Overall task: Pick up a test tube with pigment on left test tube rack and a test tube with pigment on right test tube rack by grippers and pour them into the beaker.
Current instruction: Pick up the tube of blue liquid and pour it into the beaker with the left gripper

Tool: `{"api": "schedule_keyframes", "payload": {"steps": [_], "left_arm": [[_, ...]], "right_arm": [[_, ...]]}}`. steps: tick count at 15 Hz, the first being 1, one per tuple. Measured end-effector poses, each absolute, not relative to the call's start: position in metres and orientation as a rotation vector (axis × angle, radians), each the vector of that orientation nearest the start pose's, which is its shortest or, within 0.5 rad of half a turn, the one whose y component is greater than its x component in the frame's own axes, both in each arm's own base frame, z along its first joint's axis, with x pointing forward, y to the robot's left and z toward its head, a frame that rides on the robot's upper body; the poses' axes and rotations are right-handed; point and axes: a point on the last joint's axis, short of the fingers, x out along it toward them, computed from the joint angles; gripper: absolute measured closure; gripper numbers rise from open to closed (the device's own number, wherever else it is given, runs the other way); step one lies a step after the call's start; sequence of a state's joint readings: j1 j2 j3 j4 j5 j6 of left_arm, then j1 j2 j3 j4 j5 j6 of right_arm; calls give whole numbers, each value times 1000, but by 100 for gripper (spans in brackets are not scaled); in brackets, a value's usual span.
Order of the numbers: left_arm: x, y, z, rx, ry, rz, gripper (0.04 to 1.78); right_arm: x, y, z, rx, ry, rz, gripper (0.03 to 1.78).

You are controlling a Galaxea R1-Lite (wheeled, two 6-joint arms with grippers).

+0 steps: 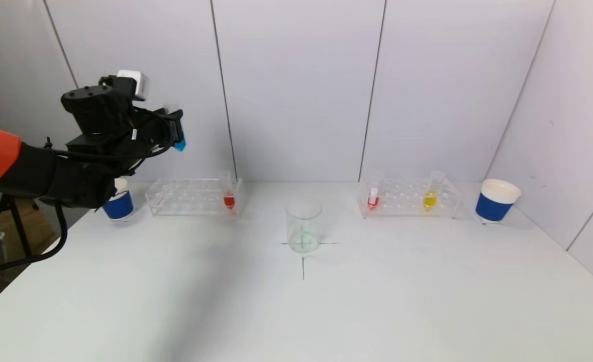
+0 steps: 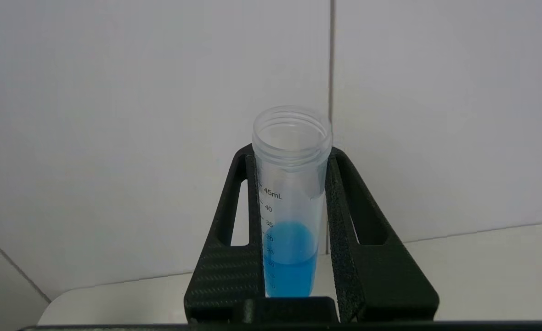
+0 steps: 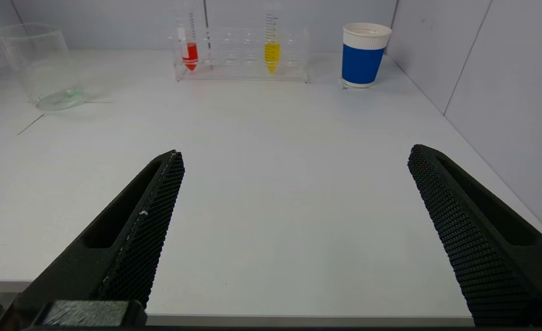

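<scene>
My left gripper (image 1: pixel 173 128) is shut on a test tube of blue pigment (image 2: pixel 290 216), held high above the left rack (image 1: pixel 193 197); its blue tip (image 1: pixel 179 146) shows below the fingers. A tube of red pigment (image 1: pixel 229 197) stands in the left rack. The right rack (image 1: pixel 409 197) holds a red tube (image 1: pixel 373 198) and a yellow tube (image 1: pixel 430 196). The glass beaker (image 1: pixel 303 226) stands between the racks on a cross mark. My right gripper (image 3: pixel 294 158) is open and empty over the table's near right edge, out of the head view.
A blue-banded paper cup (image 1: pixel 496 201) stands right of the right rack, another (image 1: pixel 118 203) left of the left rack behind my left arm. White walls close the back and right side. The table's front edge (image 3: pixel 298 319) lies under my right gripper.
</scene>
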State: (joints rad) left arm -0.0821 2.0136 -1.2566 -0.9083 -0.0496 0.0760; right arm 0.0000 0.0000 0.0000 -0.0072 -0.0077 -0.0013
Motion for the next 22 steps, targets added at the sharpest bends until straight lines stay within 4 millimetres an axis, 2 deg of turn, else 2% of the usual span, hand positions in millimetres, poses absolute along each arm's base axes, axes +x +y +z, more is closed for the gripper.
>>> {"api": "schedule_keyframes", "payload": {"steps": [3, 5, 9, 15, 22], "left_arm": [[403, -68, 224, 82, -147, -218, 139], [400, -84, 222, 86, -123, -319, 139], [395, -97, 224, 109, -140, -560, 139], [393, -116, 223, 163, -171, -740, 139], [402, -133, 203, 348, -256, -982, 139]], "right_arm": [[-23, 0, 76, -1, -7, -8, 4], [-23, 0, 76, -1, -7, -8, 4], [-23, 0, 76, -1, -7, -8, 4], [-23, 0, 76, -1, -7, -8, 4], [-23, 0, 76, -1, -7, -8, 4]]}}
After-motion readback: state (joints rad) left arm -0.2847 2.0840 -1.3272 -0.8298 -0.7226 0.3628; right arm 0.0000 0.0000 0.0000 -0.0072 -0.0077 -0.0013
